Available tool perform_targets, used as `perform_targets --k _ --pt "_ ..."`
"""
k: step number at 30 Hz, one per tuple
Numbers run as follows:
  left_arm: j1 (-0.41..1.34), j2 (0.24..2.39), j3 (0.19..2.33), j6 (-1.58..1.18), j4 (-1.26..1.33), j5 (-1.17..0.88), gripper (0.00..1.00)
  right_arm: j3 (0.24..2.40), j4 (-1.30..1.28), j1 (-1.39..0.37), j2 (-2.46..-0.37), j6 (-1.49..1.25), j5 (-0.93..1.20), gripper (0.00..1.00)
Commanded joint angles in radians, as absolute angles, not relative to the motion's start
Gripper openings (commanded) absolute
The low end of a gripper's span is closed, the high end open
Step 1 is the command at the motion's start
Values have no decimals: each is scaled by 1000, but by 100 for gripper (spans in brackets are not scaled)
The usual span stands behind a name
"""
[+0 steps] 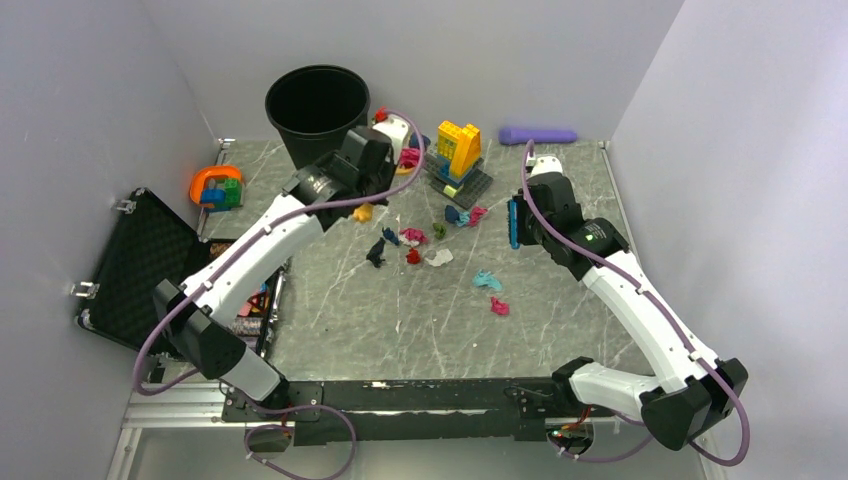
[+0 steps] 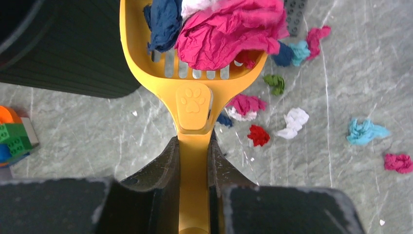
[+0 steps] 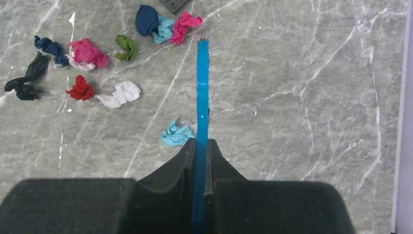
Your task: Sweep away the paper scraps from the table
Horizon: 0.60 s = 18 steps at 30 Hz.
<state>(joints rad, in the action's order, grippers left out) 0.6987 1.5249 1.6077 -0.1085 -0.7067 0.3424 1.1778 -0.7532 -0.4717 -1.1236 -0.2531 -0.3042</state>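
Scraps (image 2: 229, 29) fill the orange scoop (image 2: 194, 100) clenched in my left jaws beside the black bin (image 1: 317, 105); right jaws clamp the blue brush (image 3: 202, 97). Roughly a dozen wads (image 1: 438, 257) lie unswept around the worktop's (image 1: 400, 330) middle.

You see a grey-green tabletop (image 1: 400, 320) veined white like marble. Your scraps (image 2: 258, 135) are magenta, navy, teal, green, red and white. The scoop (image 2: 194, 97) is orange-yellow with a paw print; the brush (image 3: 201, 97) is bright blue, the bin (image 1: 316, 105) black, the bricks (image 1: 458, 148) yellow and blue.
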Motion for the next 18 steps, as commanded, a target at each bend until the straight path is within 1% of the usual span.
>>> perform_targets --k 1,10,14,18 --pt "613 1568 1746 -68 -754 261 0 1218 -724 -465 -1112 -235 -296 0" --pt "413 1692 2015 -87 -818 72 0 1241 -725 -462 -1139 -236 -278 0" --pt "298 1758 2120 -147 -838 -88 0 1256 -734 -462 -1144 -238 -276 0" --pt "174 1805 2159 -275 -828 -281 0 1267 -742 -463 -1149 -240 -275 0"
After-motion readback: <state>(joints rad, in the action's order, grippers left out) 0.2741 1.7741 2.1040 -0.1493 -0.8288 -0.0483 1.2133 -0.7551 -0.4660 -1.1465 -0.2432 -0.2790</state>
